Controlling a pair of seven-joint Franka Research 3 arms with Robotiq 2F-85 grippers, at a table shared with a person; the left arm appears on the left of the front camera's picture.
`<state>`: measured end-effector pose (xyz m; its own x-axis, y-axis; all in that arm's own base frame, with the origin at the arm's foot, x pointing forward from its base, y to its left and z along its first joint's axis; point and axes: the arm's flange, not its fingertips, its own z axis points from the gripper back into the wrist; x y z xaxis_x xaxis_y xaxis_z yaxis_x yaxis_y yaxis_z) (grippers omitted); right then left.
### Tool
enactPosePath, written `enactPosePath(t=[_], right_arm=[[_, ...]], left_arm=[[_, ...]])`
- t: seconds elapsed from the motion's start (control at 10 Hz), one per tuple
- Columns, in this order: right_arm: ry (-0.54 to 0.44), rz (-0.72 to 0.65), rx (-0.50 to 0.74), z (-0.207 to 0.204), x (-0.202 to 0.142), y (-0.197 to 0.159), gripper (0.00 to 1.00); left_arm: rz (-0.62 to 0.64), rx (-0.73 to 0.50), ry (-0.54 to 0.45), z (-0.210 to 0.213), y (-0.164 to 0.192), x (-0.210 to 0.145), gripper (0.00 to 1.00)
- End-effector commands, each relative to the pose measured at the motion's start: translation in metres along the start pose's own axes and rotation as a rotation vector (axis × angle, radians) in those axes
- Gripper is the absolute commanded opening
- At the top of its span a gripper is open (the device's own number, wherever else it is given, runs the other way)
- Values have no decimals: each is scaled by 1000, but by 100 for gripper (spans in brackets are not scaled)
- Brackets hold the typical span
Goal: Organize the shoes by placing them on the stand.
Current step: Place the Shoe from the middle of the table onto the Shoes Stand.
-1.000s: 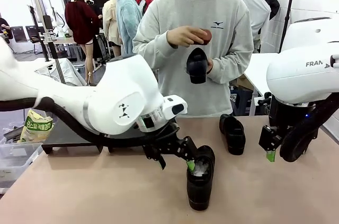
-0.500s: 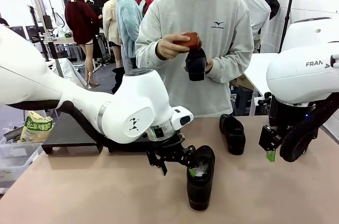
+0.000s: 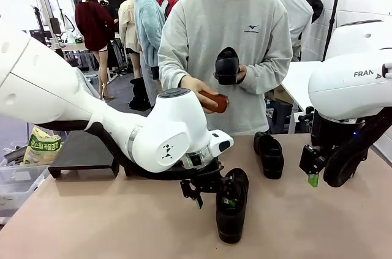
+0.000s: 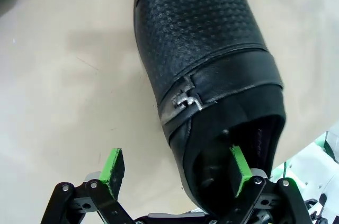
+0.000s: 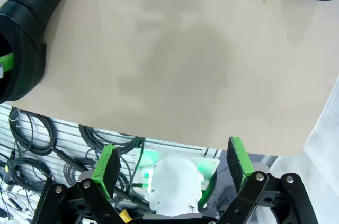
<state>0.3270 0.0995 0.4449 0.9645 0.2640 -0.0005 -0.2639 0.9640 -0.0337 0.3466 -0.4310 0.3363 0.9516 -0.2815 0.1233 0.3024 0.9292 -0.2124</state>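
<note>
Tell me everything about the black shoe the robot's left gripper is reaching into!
The shoe is black and leather-looking, with a bumpy dotted toe, a smooth band and a small silver clasp on the side. It stands flat on the tan table. The left gripper is open, one green finger inside its mouth, the other outside.

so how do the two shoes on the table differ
The near shoe has one finger of the open left gripper inside its opening; the far shoe stands untouched. The near shoe sits centrally, the far shoe farther back and right. Both are black.
</note>
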Motion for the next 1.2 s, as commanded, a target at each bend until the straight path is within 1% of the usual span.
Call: enactPosePath(t=[0.0, 0.1, 0.3, 0.6, 0.7, 0.8, 0.9, 1.1], right_arm=[[8, -18, 9, 1, -2, 2, 100], [8, -18, 9, 1, -2, 2, 100], [8, -18, 9, 1, -2, 2, 100], [8, -18, 9, 1, -2, 2, 100], [8, -18, 9, 1, -2, 2, 100], [8, -18, 9, 1, -2, 2, 100], [8, -18, 9, 1, -2, 2, 100], [8, -18, 9, 1, -2, 2, 100]], left_arm=[[41, -2, 17, -6, -12, 4, 97], [31, -2, 4, -4, -14, 4, 88], [16, 19, -10, -2, -17, 4, 64], [3, 44, 15, 2, -21, 3, 27], [9, 77, 48, 2, -21, 4, 15], [11, 87, 55, 2, -20, 5, 3], [9, 97, 62, 2, -22, 4, 0], [2, 103, 69, 2, -23, 4, 0]])
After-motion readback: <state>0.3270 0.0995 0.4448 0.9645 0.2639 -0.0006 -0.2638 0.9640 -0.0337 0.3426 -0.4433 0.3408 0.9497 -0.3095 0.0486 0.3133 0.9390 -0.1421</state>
